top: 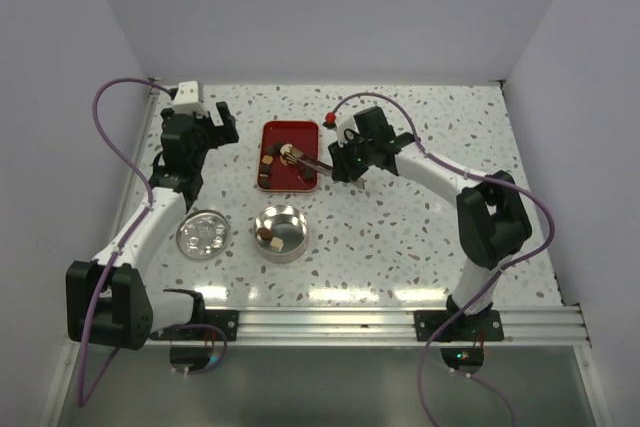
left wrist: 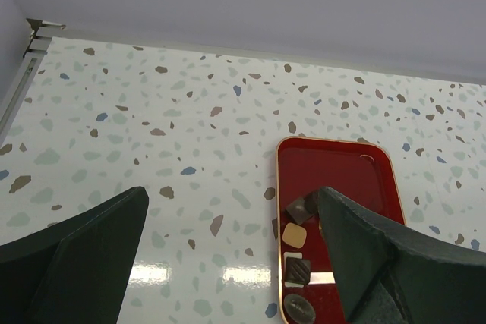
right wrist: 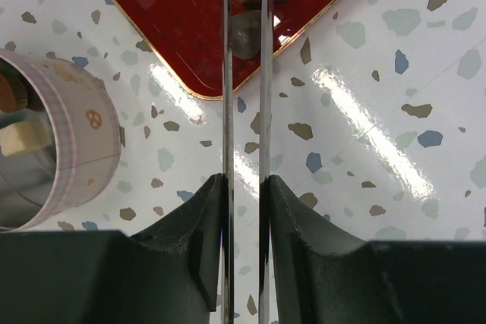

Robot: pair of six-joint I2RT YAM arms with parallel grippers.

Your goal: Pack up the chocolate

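At the far left we saw the left gripper (left wrist: 231,214) spread as wide as it goes above the glossy, speckled table (left wrist: 152,111). Its dark matte fingers (left wrist: 91,248) touched nothing and held nothing. Next lay a flat, round, silvery lid (top: 202,235). Just beside it stood the round tin (top: 281,232), shiny metal inside with a pale printed wall. A cream piece and a brown one sat in it. Beyond the tin was a glossy red tray (top: 300,137) with rounded corners and a thin gold rim. Most of the chocolate (left wrist: 295,234), small dark and cream squares and rounds, lay on the tray, mainly along its left side. On the right, the right gripper (right wrist: 244,184) was clamped on thin metal tweezers (right wrist: 226,111). Their blades stood narrowly apart over the tray with a rounded piece between them; we could not tell whether it was pinched.
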